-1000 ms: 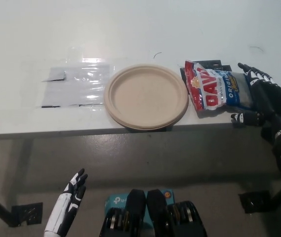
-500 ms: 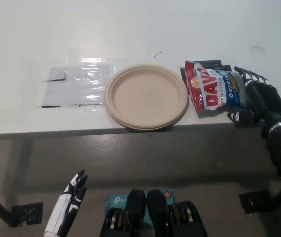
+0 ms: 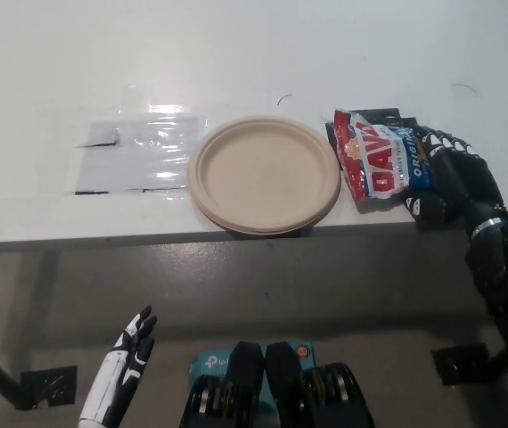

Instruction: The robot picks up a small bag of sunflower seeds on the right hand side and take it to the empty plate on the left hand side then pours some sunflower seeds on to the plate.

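Note:
A red, white and blue bag of sunflower seeds (image 3: 381,165) lies flat on the white table (image 3: 254,62), just right of the plate. My black right hand (image 3: 454,178) covers the bag's right end, its fingers open on either side of it near the table's front edge. The bag still rests on the table. A beige paper plate (image 3: 265,174) with nothing on it sits at the table's middle, close to the front edge. Below the table edge at the lower left, my white left hand (image 3: 125,361) hangs open and holds nothing.
A clear plastic sheet (image 3: 138,153) lies taped flat to the table left of the plate. A black mat (image 3: 381,117) peeks out from under the bag. The table's front edge runs just below plate and bag, with grey floor beneath.
My right hand has slid left onto the bag's right end and its fingers are still open around it. The bag, the plate and my left hand have not moved.

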You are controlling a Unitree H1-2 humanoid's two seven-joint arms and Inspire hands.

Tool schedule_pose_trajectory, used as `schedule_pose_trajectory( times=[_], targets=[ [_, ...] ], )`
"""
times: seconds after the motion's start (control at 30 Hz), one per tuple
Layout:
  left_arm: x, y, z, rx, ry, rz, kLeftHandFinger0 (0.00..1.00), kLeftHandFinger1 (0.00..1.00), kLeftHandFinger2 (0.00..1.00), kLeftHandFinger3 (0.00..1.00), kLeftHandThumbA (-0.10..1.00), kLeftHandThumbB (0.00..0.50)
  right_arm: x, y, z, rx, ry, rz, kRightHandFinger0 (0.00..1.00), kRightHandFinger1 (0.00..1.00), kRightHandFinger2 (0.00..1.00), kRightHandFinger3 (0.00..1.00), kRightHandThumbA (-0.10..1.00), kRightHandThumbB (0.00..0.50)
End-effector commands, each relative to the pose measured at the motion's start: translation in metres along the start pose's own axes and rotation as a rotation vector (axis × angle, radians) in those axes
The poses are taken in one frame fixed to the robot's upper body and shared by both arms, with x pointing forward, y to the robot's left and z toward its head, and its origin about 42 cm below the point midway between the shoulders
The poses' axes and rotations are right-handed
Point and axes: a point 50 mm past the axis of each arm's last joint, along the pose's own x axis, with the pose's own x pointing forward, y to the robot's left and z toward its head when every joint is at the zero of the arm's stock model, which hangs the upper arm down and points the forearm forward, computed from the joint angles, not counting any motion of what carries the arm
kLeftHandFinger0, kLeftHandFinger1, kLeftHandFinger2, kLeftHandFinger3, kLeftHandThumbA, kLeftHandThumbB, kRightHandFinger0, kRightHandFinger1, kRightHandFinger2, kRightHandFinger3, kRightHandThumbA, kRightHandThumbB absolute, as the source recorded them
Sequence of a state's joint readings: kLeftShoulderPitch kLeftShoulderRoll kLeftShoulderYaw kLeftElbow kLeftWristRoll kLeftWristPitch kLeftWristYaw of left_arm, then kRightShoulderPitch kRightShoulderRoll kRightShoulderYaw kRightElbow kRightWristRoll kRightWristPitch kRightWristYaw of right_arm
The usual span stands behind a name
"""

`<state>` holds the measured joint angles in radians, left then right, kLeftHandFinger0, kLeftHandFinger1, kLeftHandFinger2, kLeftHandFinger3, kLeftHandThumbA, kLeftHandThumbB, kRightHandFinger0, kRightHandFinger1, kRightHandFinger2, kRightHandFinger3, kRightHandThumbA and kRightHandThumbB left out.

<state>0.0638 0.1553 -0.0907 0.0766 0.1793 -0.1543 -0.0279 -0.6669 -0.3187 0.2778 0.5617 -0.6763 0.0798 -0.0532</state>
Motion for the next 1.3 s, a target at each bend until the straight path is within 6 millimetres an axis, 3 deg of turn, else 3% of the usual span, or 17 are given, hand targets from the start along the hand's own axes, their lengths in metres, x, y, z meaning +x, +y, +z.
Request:
schedule_pose_trajectory(
  times=[0.0, 0.1, 0.23, 0.3, 0.33, 0.37, 0.4, 0.43, 0.47, 0.5, 0.53, 0.67, 0.77, 0.87, 1.07, 1.17, 1.27],
  targets=[
    [-0.001, 0.007, 0.009, 0.009, -0.063, 0.01, 1.0, 1.0, 1.0, 1.0, 1.0, 0.24, 0.018, -0.028, 0.021, -0.022, -0.043, -0.073, 1.0, 1.0, 1.0, 1.0, 1.0, 0.48],
    [-0.001, 0.008, 0.008, -0.004, -0.063, 0.012, 1.0, 1.0, 1.0, 1.0, 1.0, 0.251, 0.023, -0.024, 0.02, -0.016, -0.036, -0.055, 1.0, 1.0, 1.0, 1.0, 0.94, 0.486],
    [0.001, 0.009, 0.008, -0.025, -0.068, 0.02, 1.0, 1.0, 1.0, 1.0, 1.0, 0.266, 0.036, -0.017, 0.019, -0.033, -0.002, -0.02, 1.0, 1.0, 1.0, 1.0, 0.69, 0.5],
    [0.001, 0.008, 0.009, -0.026, -0.075, 0.02, 1.0, 1.0, 1.0, 1.0, 1.0, 0.256, 0.046, -0.008, 0.016, -0.085, 0.04, -0.075, 0.98, 1.0, 1.0, 1.0, 0.26, 0.471],
    [0.0, 0.007, 0.008, -0.026, -0.076, 0.02, 1.0, 1.0, 1.0, 1.0, 1.0, 0.26, 0.048, -0.004, 0.013, -0.139, 0.045, -0.133, 0.42, 0.65, 0.9, 1.0, -0.01, 0.405],
    [-0.001, 0.006, 0.007, -0.027, -0.077, 0.019, 1.0, 1.0, 1.0, 1.0, 1.0, 0.261, 0.048, 0.0, 0.009, -0.203, 0.041, -0.195, 0.22, 0.43, 0.72, 0.88, -0.08, 0.397],
    [0.0, 0.005, 0.008, -0.033, -0.077, 0.023, 1.0, 1.0, 1.0, 1.0, 1.0, 0.263, 0.048, 0.007, 0.003, -0.246, 0.034, -0.237, 0.01, 0.03, 0.24, 0.48, -0.1, 0.265],
    [0.0, 0.006, 0.008, -0.038, -0.075, 0.025, 1.0, 1.0, 1.0, 1.0, 1.0, 0.264, 0.047, 0.011, 0.0, -0.24, 0.037, -0.238, 0.0, 0.01, 0.26, 0.43, -0.1, 0.234],
    [-0.001, 0.006, 0.008, -0.034, -0.08, 0.026, 1.0, 1.0, 1.0, 1.0, 1.0, 0.258, 0.044, 0.018, -0.005, -0.208, 0.036, -0.224, 0.0, 0.07, 0.44, 0.47, -0.1, 0.186],
    [0.0, 0.008, 0.008, -0.036, -0.085, 0.031, 1.0, 1.0, 1.0, 1.0, 1.0, 0.249, 0.042, 0.023, -0.008, -0.199, 0.018, -0.238, 0.0, 0.11, 0.61, 0.61, -0.1, 0.124],
    [0.001, 0.009, 0.009, -0.038, -0.088, 0.033, 1.0, 1.0, 1.0, 1.0, 1.0, 0.246, 0.041, 0.024, -0.009, -0.192, 0.016, -0.238, 0.0, 0.16, 0.7, 0.72, -0.1, 0.126],
    [0.005, 0.013, 0.012, -0.024, -0.103, 0.034, 1.0, 1.0, 1.0, 1.0, 1.0, 0.228, 0.039, 0.03, -0.01, -0.169, 0.015, -0.232, 0.0, 0.04, 0.58, 0.67, -0.1, 0.185],
    [0.005, 0.014, 0.012, -0.021, -0.111, 0.037, 1.0, 1.0, 1.0, 1.0, 1.0, 0.216, 0.038, 0.035, -0.009, -0.146, 0.0, -0.222, 0.0, 0.13, 0.77, 0.79, -0.1, 0.154],
    [0.004, 0.015, 0.011, -0.03, -0.116, 0.039, 1.0, 1.0, 1.0, 1.0, 1.0, 0.198, 0.037, 0.036, -0.007, -0.124, -0.027, -0.253, 0.0, 0.28, 0.83, 0.87, -0.1, 0.119],
    [0.002, 0.015, 0.01, -0.034, -0.12, 0.038, 1.0, 1.0, 1.0, 1.0, 1.0, 0.184, 0.036, 0.033, -0.005, -0.089, -0.073, -0.308, 0.0, 0.29, 0.83, 0.78, -0.1, 0.067],
    [0.003, 0.016, 0.009, -0.032, -0.118, 0.04, 1.0, 1.0, 1.0, 1.0, 1.0, 0.193, 0.038, 0.028, 0.0, -0.062, -0.097, -0.341, 0.0, 0.28, 0.8, 0.67, -0.1, 0.076],
    [0.002, 0.015, 0.009, -0.032, -0.113, 0.043, 1.0, 1.0, 1.0, 1.0, 1.0, 0.176, 0.042, 0.021, 0.004, -0.072, -0.12, -0.365, 0.0, 0.28, 0.8, 0.66, -0.1, 0.088]
  ],
)
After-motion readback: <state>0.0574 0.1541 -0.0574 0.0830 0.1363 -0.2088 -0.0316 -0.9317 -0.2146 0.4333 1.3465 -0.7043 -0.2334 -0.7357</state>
